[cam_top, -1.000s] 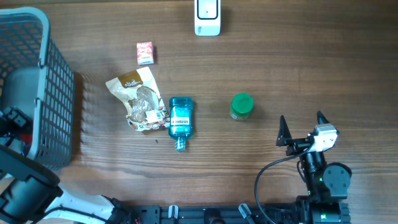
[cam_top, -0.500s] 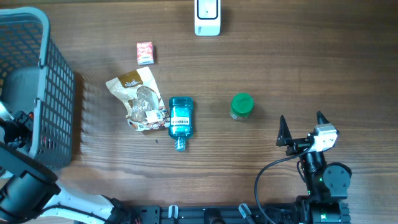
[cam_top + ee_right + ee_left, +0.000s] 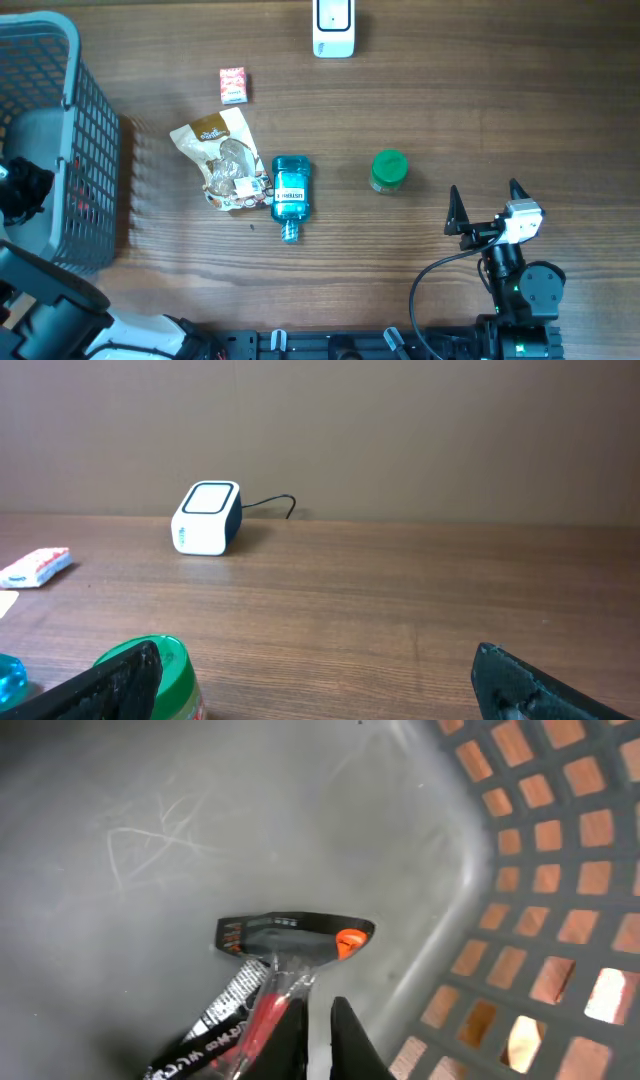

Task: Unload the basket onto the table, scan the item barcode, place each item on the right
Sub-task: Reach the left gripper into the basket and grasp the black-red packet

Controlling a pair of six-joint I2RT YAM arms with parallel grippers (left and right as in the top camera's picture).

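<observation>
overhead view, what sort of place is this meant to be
Likely a mock shop checkout on a wooden table: a white barcode scanner at the far edge, loose goods such as a blue mouthwash bottle and a green-lidded jar, and a grey plastic basket.

1. Left arm [image 3: 50, 300]: white and black links. It enters at the near-left corner of the overhead view and reaches away from the base along the left edge.
2. Left pincer [image 3: 22, 190]: black, at the far end of that arm. In the wrist view [image 3: 318, 1038] its two dark fingers [image 3: 348, 1035] point upward, closed almost tip to tip, with only a thin pale sliver between them.
3. Right arm [image 3: 520, 290]: black, folded low over its base at the near-right.
4. Right pincer [image 3: 485, 192]: jaws spread wide, tips pointing away from the base. In the wrist view [image 3: 318, 660] one finger sits in each lower corner, well apart.
</observation>
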